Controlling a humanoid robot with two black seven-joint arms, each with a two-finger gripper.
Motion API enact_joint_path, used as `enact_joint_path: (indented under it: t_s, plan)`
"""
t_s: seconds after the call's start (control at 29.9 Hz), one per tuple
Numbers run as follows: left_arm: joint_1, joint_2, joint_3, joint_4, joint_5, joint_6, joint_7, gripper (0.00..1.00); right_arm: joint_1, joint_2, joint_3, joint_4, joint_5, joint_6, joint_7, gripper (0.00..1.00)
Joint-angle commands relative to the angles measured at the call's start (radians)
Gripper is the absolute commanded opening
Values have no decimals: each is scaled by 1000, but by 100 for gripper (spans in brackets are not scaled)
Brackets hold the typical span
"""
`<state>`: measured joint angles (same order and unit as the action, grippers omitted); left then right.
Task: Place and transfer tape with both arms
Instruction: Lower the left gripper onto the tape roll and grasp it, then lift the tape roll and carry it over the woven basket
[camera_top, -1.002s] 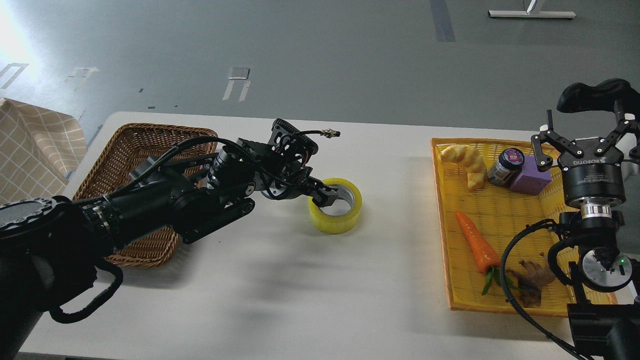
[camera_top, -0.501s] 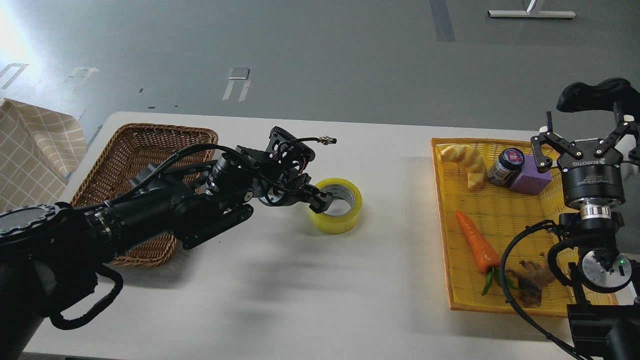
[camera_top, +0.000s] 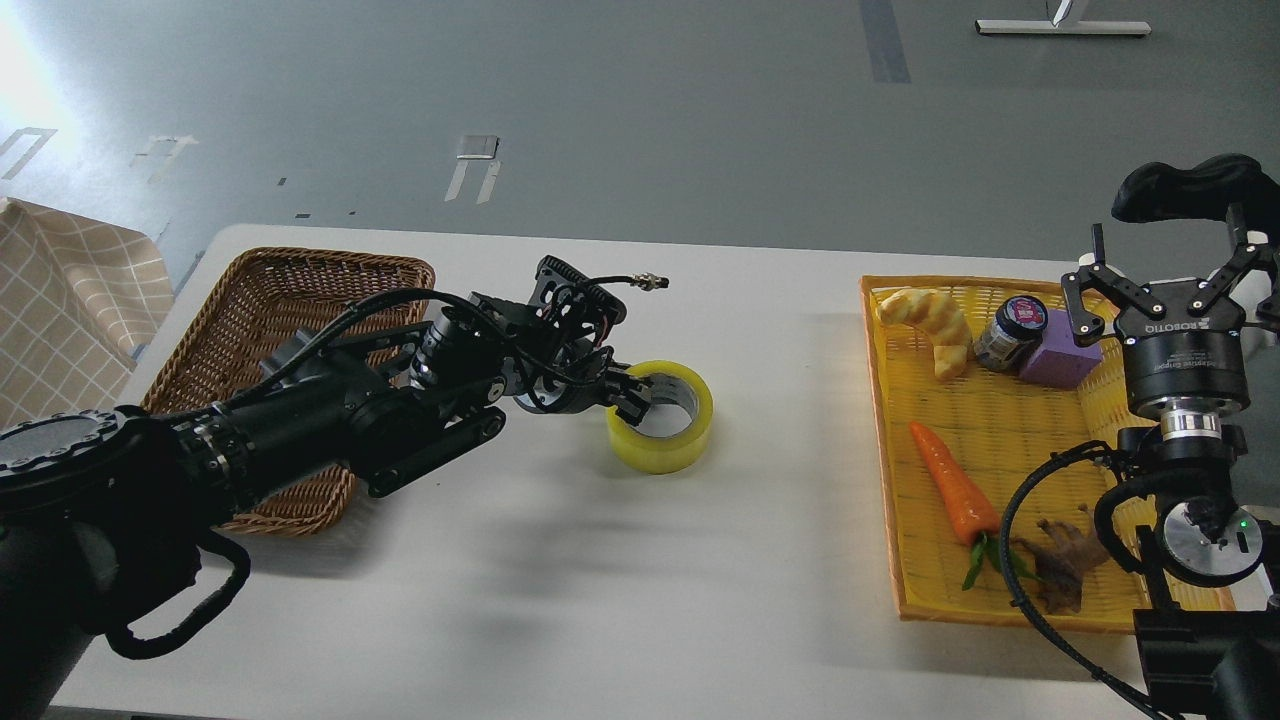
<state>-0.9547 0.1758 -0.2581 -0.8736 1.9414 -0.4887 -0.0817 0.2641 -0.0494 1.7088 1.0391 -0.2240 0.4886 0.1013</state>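
Observation:
The tape (camera_top: 668, 452), a wide yellow roll with a grey-white core, is near the middle of the white table (camera_top: 560, 590). My left gripper (camera_top: 630, 396) reaches in from the left and is shut on the roll's left wall, with one finger inside the core and the other outside. The roll looks slightly tilted. My right gripper (camera_top: 1168, 240) is at the far right, above the yellow tray's right edge. It points up and away, is open and empty, and is well apart from the tape.
A brown wicker basket (camera_top: 250, 300) stands at the left under my left arm. A yellow tray (camera_top: 1000, 440) at the right holds a croissant-like bread (camera_top: 935, 325), a jar (camera_top: 1010, 335), a purple block (camera_top: 1060, 355), a carrot (camera_top: 950, 485) and a brown piece (camera_top: 1065, 560).
My left gripper has drawn back a little to the left, and the tape has moved left with it. The right arm has not moved.

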Motion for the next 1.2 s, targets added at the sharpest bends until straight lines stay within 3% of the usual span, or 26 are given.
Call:
enact_joint_path:
  t_s: [0.0,0.2,0.43,0.9,1.17]
  plan:
    - [-25,2,-4,-1,-1,2,-26,0,1,-1,0,-1,0,0,0,100]
    - [-116,28,-13,-7,-7,2,-47,0,1,-1,0,-1,0,0,1,100]
    - [-213,166,-6,-38,-71,0,-70,0,1,2,0,-1,0,0,0,100]
    - [-202,482,2,-68,-64,0,-118,0,7,3,0,-1,0,0,0,100]
    - [-200,565,68,-68,-65,0,-119,0,15,8,0,-11,0,0,1,100]
